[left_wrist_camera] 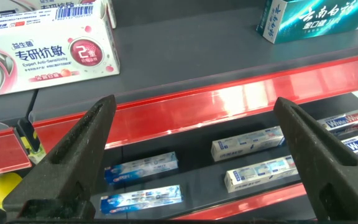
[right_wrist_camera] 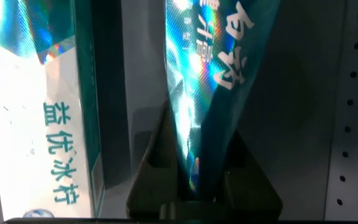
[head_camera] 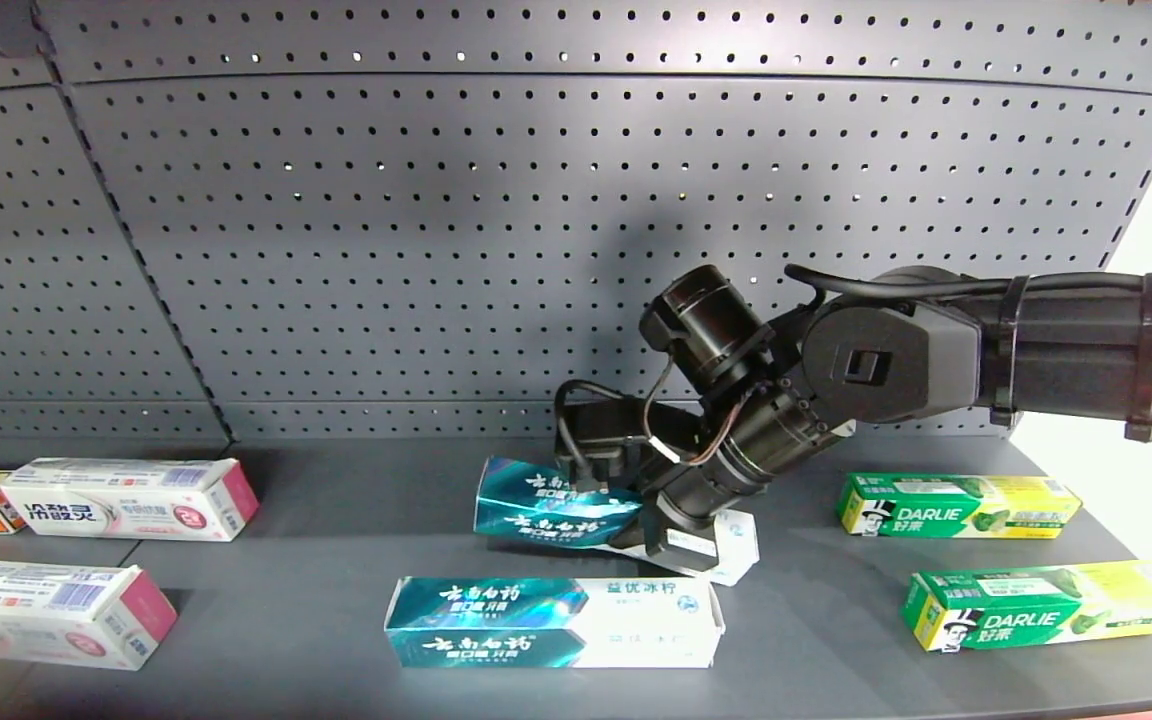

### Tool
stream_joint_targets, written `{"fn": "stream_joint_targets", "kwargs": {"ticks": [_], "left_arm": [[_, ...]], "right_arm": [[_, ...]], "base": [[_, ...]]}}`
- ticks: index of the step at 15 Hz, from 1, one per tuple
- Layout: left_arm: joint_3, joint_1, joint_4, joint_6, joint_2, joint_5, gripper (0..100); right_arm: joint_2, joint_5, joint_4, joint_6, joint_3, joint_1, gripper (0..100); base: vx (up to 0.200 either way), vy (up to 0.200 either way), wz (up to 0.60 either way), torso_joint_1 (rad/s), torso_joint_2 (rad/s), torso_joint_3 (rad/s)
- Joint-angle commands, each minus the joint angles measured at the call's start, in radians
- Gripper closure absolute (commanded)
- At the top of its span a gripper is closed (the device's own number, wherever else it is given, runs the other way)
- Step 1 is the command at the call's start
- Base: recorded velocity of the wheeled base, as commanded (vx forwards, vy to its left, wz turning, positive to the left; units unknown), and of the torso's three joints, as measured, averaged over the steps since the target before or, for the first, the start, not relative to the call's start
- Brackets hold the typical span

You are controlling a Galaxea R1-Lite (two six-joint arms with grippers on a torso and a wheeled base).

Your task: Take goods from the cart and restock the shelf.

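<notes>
My right gripper is shut on a teal and white toothpaste box, held tilted low over the grey shelf, near the middle. In the right wrist view the held box is pinched between the fingers. A second teal box lies flat just in front of it, and it is also in the right wrist view beside the held one. My left gripper stands open and empty below the shelf's red front edge.
Two green boxes lie at the shelf's right. Pink and white boxes lie at the left. A pegboard wall backs the shelf. A lower shelf holds several toothpaste boxes.
</notes>
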Motion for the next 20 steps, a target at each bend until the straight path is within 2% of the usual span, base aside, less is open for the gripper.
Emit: {"fn": "stream_joint_targets", "kwargs": {"ticks": [1,5,6,20], "left_arm": [[0.000,0.000,0.000,0.000,0.002,0.000,0],[0.000,0.000,0.000,0.000,0.002,0.000,0],[0.000,-0.001,0.000,0.000,0.002,0.000,0],[0.000,0.000,0.000,0.000,0.002,0.000,0]], "right_arm": [[0.005,0.000,0.000,-0.001,-0.006,0.000,100],[0.005,0.000,0.000,-0.001,-0.004,0.000,100],[0.005,-0.003,0.001,-0.001,-0.004,0.000,0],[-0.007,-0.002,0.000,0.001,0.004,-0.028,0]], "base": [[0.000,0.000,0.00,0.000,0.00,0.000],[0.000,0.000,0.00,0.000,0.00,0.000],[0.000,0.000,0.00,0.000,0.00,0.000],[0.000,0.000,0.00,0.000,0.00,0.000]]}}
